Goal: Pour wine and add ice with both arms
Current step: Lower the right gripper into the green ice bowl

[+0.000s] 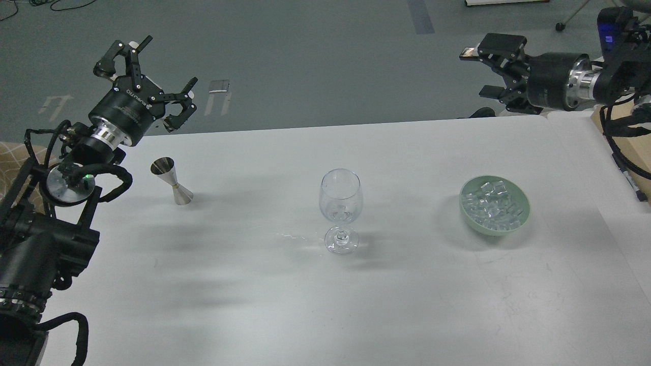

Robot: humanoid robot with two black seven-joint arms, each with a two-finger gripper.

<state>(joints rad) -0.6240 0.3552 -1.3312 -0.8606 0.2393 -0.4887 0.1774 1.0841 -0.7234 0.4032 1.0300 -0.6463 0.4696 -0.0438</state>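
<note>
A clear stemmed wine glass (341, 208) stands upright at the table's middle, with nothing in its bowl. A heap of clear ice cubes (492, 204) lies in a pale green bowl (524, 216) to its right. A steel jigger (173, 181) stands at the left. My left gripper (147, 76) is open and empty, raised above the table's far left edge behind the jigger. My right gripper (491, 71) is open and empty, held high beyond the far right edge, well behind the bowl.
The white table (254, 305) ends at its far edge against grey floor. A dark pen (628, 178) lies at the right edge. Small water drops (292, 236) sit left of the glass foot.
</note>
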